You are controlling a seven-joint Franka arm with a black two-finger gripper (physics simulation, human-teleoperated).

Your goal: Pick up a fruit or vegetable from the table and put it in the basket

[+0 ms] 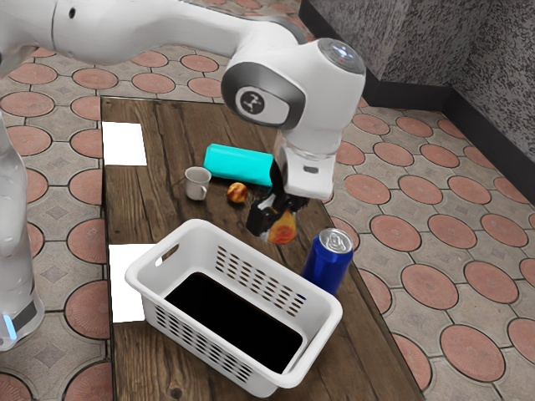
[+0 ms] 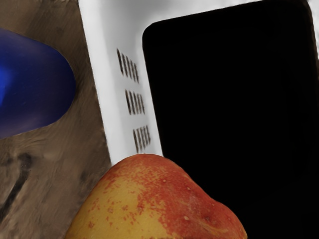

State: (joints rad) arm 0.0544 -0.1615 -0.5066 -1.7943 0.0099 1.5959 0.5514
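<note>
My gripper (image 1: 279,220) is beside the basket's far long side in the exterior view, shut on a red and yellow fruit (image 1: 282,230). That fruit (image 2: 154,204) looks large at the wrist view's lower edge, overlapping the basket's wall and dark inside. The white basket (image 1: 150,288) has slotted sides and a black bottom; its wall (image 2: 107,74) is close to the held fruit. A second, smaller orange-red fruit (image 1: 237,193) lies on the table near the cup.
A blue can (image 1: 326,263) stands upright by the basket's corner, close to my hand; the can (image 2: 32,84) is also beside the basket wall. A small pale cup (image 1: 197,183) and a turquoise block (image 1: 238,164) are farther back on the wooden table (image 1: 134,200).
</note>
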